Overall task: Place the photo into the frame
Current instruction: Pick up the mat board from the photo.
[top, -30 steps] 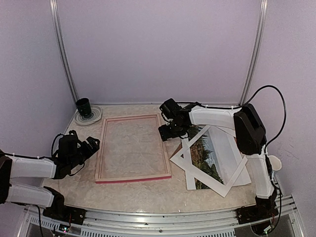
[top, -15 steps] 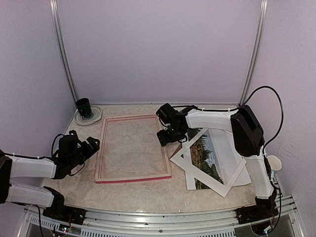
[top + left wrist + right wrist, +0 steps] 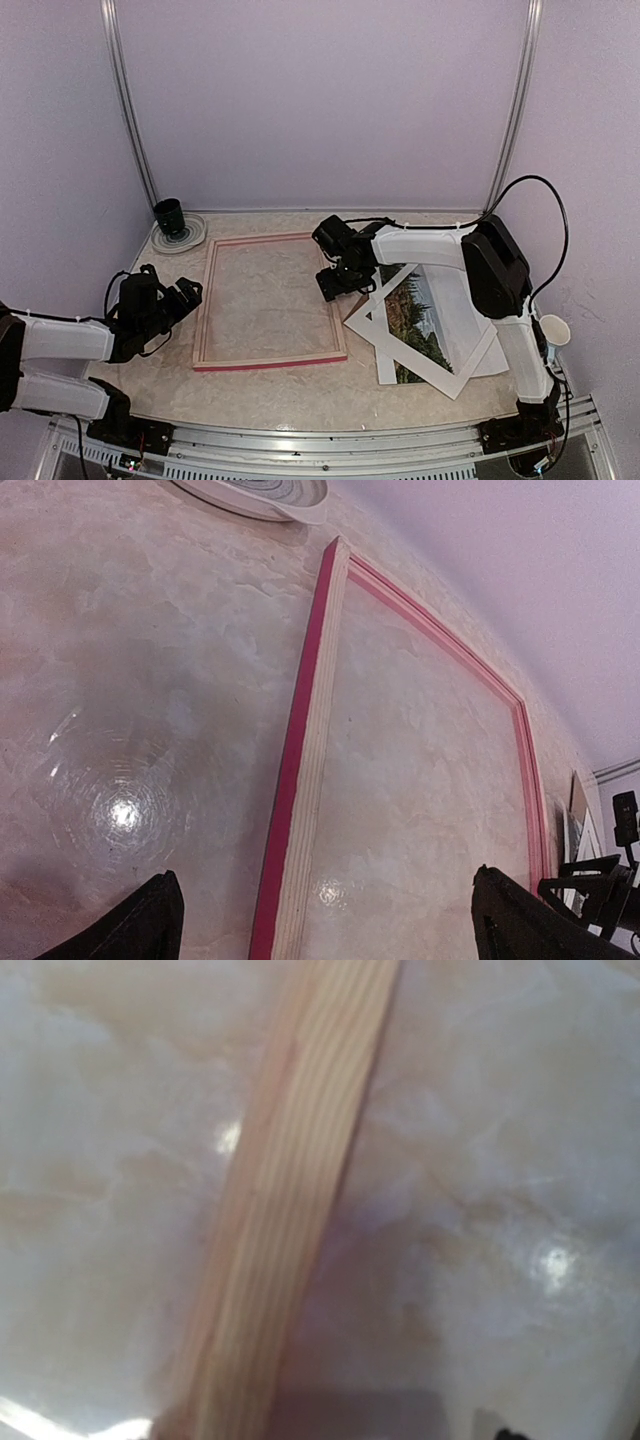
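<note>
The frame lies flat on the marbled tabletop, left of centre, back side up. Its rails are pale wood on top and bright pink-red along the outer edges. The tabletop shows through its opening.

The photo lies on the tabletop just right of the frame, apart from it. It is a landscape print with dark green trees, blue-grey water and a white margin. A white mat rests tilted across it and covers part of the picture.

At the far left corner a dark cup stands upright on a ringed plate. What the cup holds cannot be told. A white cup sits at the right edge beside the right arm, and its contents are not visible either.

The left gripper hangs low just beside the frame's left rail. Its jaws are spread wide and hold nothing.

The right gripper is over the frame's right rail, and its wrist view shows the rail up close with marbled tabletop on both sides. Its jaws are partly open; whether they touch the rail cannot be told.
</note>
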### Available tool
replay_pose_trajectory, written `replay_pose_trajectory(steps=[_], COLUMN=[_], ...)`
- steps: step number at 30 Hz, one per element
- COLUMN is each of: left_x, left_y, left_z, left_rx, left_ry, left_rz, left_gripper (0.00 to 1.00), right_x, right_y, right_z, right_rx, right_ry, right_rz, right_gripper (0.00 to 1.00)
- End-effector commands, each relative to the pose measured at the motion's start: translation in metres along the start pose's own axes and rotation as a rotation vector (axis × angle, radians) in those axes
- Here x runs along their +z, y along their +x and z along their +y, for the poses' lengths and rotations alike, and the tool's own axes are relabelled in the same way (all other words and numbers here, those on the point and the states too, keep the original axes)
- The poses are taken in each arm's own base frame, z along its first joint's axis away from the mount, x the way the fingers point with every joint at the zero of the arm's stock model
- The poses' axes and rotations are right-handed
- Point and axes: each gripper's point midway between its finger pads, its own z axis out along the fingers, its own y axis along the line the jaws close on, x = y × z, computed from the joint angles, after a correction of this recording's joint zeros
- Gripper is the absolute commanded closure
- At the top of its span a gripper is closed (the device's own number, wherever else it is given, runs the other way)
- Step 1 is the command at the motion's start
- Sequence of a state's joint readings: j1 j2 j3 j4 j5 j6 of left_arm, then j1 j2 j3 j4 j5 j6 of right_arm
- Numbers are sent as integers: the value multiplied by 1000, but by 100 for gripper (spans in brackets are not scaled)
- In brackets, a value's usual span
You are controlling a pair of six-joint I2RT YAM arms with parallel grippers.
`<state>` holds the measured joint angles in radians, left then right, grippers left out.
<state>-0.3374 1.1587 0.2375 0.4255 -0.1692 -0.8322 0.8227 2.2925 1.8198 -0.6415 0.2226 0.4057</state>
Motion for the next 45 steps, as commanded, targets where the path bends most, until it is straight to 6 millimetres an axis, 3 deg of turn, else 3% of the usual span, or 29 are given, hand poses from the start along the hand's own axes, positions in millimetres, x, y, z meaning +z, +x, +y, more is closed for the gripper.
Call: replay_pose_trajectory(steps=[1, 5, 14, 23, 28, 39, 45], left_x=[-1, -1, -2, -2, -2, 2, 3], left_y=[-2, -2, -3, -3, -3, -3, -11], left_z=[1, 2, 1, 2, 2, -4, -14], left_rx=[13, 15, 15, 16, 20, 16, 39], left_ry=[-5, -9, -4, -8, -8, 3, 17], left_rz=[-18, -19, -22, -23, -22, -10, -16], left_gripper=[1, 1, 1, 1, 1, 1, 1], right_x=[15, 10, -28, -22, -23, -57, -73], right_y=[27, 24, 5, 36, 43, 4, -3], right_z=[-4, -1, 13, 11, 10, 21, 3], right_rx=[-38, -34, -29, -56, -51, -37, 59], right_ry=[54, 42, -30, 10, 1, -81, -171], right_rz=[81, 74, 19, 78, 83, -18, -55], right_gripper=[26, 25, 25, 25, 26, 25, 25])
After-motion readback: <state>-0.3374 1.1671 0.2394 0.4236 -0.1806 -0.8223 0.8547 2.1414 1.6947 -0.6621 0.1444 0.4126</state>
